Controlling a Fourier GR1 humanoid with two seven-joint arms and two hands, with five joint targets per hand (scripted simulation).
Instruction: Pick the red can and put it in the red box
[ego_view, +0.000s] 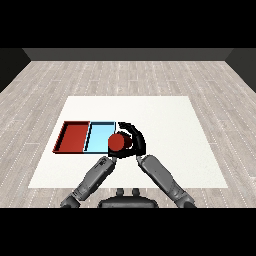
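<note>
The right hand (135, 140) is curled round the red can (118, 143), its fingers arching over the can's far side, so the pick looks done. The can sits inside that grasp, just to the hand's left, over or at the near right edge of the blue tray (99, 136); whether it is lifted or touching the tray rim I cannot tell from this view. The left hand (112, 157) lies just below the can, tucked under it at the end of its forearm, and its fingers are too hidden to say if they are released or clenched. The red tray (73, 136) lies further to the left of the right hand, beyond the blue tray and touching it side by side, and nothing is in it. So, by my reckoning, the task is about half way: the can is grasped, but it must be carried leftward across the blue tray, brought above the red tray, lowered and let go. The main risk is releasing early, over the blue tray.
</note>
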